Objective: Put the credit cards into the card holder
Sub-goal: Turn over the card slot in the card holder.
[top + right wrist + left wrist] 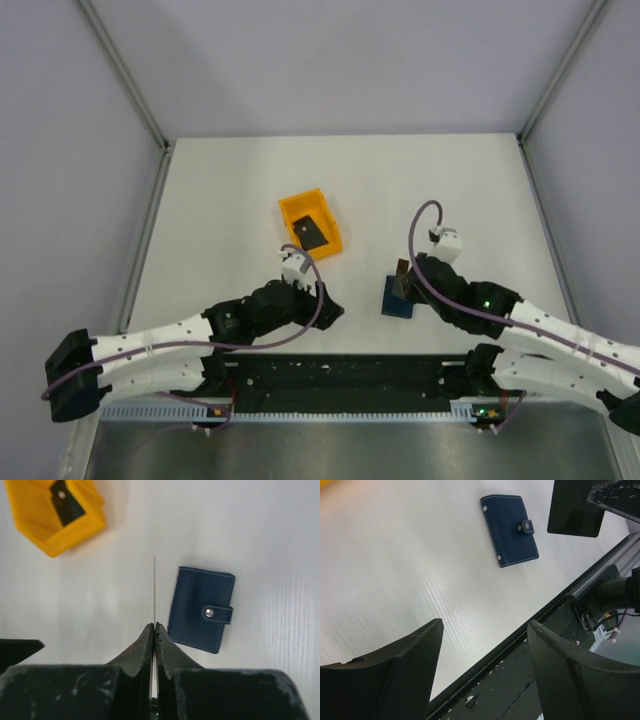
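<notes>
White table (220, 200), grey walls (300, 60); left tool (485, 625) gapes empty; right tool (154, 626) pinches a card (572, 510).

place: robot lab test cell | evidence: white table (220, 190) boxed by plain grey panels (340, 60) and aluminium frame posts (122, 72)

Card holder (393, 304) partly under right pincer (404, 284) overhead; dark card (67, 507) in orange bin (75, 532), probably second, top clipped.

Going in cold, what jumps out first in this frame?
The right gripper, shut on a black card held edge-up, close by the closed navy card holder at the front right of the table. Farther back left, a bright orange bin holds a second card.
</notes>
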Action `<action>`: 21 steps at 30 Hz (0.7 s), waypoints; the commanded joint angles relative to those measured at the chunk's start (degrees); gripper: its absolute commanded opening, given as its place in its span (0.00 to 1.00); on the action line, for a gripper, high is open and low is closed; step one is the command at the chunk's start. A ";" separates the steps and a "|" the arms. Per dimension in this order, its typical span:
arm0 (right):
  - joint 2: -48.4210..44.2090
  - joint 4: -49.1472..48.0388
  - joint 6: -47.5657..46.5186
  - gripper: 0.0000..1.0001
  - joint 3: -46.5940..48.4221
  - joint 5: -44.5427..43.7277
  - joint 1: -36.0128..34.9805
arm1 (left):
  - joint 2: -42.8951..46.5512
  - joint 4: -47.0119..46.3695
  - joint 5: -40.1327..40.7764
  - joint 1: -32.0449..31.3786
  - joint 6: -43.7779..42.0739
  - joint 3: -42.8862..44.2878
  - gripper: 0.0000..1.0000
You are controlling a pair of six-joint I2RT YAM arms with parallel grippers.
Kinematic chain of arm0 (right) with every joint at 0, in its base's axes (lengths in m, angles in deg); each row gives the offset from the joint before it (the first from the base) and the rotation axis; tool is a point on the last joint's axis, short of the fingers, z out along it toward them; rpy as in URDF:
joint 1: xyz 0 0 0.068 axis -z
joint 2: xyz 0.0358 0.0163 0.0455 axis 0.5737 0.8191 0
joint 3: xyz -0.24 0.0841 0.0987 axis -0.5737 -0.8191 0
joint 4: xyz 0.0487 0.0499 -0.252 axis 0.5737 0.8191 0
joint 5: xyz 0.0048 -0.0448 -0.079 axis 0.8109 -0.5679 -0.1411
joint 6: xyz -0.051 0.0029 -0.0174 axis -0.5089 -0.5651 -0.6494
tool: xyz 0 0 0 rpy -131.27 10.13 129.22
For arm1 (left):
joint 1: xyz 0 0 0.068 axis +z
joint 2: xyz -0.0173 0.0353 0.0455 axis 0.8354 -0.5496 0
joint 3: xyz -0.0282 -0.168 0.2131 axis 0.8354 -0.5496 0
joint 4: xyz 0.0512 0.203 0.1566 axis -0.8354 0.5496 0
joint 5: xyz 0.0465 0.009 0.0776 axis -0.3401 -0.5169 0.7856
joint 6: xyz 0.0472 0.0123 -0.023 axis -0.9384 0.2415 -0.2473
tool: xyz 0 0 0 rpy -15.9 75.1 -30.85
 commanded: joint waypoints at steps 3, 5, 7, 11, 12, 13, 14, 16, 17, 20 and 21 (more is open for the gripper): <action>9.11 5.88 -0.06 0.00 2.99 7.96 6.31 | -3.00 -0.75 -1.21 -0.08 -0.60 2.15 0.74; 11.57 5.88 -0.41 0.00 3.52 9.02 7.36 | -3.44 -3.03 -1.82 -0.08 -0.16 1.63 0.73; 14.38 5.88 -0.68 0.00 4.22 9.46 7.98 | -3.88 -3.56 -2.52 -0.08 0.28 1.18 0.73; 18.96 5.97 -0.59 0.00 4.92 8.93 7.98 | -5.28 -4.97 -4.46 -0.08 1.16 0.39 0.72; 19.58 6.06 -0.59 0.00 5.10 8.58 8.07 | -5.55 -5.14 -4.81 -0.08 1.07 0.30 0.70; 20.45 6.23 -0.68 0.00 5.27 8.49 8.07 | -5.72 -5.15 -4.90 -0.17 1.16 0.30 0.70; 20.81 6.67 -0.50 0.00 5.54 8.23 8.16 | -5.90 -5.06 -4.90 -0.08 0.99 0.22 0.69; 21.69 7.72 -0.33 0.00 6.06 7.01 8.33 | -5.73 -4.88 -4.73 -0.17 0.72 0.13 0.68; 22.13 8.60 -0.24 0.00 6.33 6.48 8.25 | -5.55 -4.80 -4.55 -0.08 0.55 0.04 0.68; 23.89 10.54 -0.15 0.00 7.29 5.33 8.42 | -5.20 -4.36 -4.11 -0.08 -0.15 0.21 0.68; 24.50 11.06 -0.15 0.00 7.47 5.07 8.51 | -5.20 -4.27 -4.02 -0.08 -0.33 0.30 0.68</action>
